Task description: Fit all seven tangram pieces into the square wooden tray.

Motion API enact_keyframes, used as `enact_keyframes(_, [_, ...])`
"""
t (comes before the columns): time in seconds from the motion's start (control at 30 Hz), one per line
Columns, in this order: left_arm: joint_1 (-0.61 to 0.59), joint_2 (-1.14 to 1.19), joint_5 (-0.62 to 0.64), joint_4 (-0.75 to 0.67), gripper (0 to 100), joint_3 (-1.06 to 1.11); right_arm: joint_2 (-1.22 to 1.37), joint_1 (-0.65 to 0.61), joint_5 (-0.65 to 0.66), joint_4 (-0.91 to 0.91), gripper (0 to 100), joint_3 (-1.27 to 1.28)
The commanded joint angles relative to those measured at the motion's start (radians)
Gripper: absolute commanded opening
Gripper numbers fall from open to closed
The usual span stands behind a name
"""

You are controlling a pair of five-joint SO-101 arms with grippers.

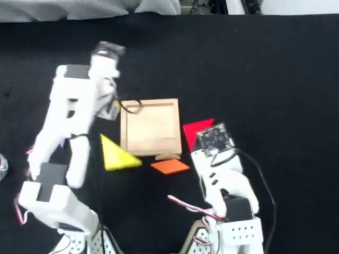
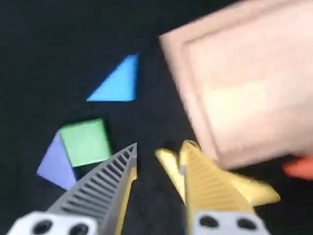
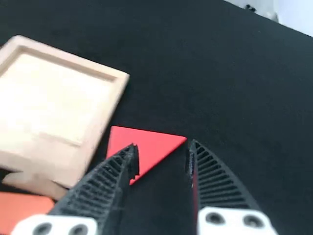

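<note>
Black right gripper (image 3: pixel 161 149): fingers moderately apart, holding nothing. They straddle one corner of the red triangle (image 3: pixel 144 147). I cannot tell whether the tips touch the cloth (image 1: pixel 275 79).
Left gripper (image 2: pixel 160 147): one grey finger and one yellow, with a narrow gap and nothing held. It hangs over the yellow triangle (image 1: pixel 117 155), close to the tray.
Tray (image 1: pixel 150 127): lies between the two arms. No piece is inside it.
Red triangle: lies flat, just beside the tray on the right arm's side.
Other pieces: the orange piece (image 1: pixel 169 166) is near the tray's front edge. The blue triangle (image 2: pixel 117 81), green square (image 2: pixel 85 142) and lilac piece (image 2: pixel 54 164) are on the left arm's side, and the lilac piece touches the square.
Step in hand (my judgement): pick up the red triangle with the right arm.
Method advised: centre the fingers further in across two edges, not on the corner tip. Close squarely and lift level. Seat the triangle into a tray corner so that room remains for the rest.
Risk: a grip on the corner may let the piece pivot or slip.
Markings: I can read no writing or labels on the pieces or the tray.
</note>
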Motion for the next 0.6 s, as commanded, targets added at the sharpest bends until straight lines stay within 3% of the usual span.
enact_keyframes(0.0, [0.116, -0.051, -0.244, 0.018, 12, -0.028, 0.114, 0.052, -0.012, -0.026, 17.0, -0.028])
enact_keyframes(0.13, [0.145, -0.057, -0.267, -0.021, 12, -0.038, 0.114, 0.049, -0.012, -0.026, 17.0, -0.024])
enact_keyframes(0.23, [0.071, -0.071, -0.264, -0.017, 12, -0.039, 0.114, 0.049, -0.012, -0.038, 17.0, -0.019])
enact_keyframes(0.37, [-0.039, -0.146, -0.269, 0.057, 12, -0.01, 0.114, 0.049, -0.012, -0.054, 17.0, -0.008])
enact_keyframes(0.57, [-0.064, -0.359, -0.359, 0.19, 12, 0.173, 0.114, 0.049, -0.012, -0.054, 17.0, -0.007])
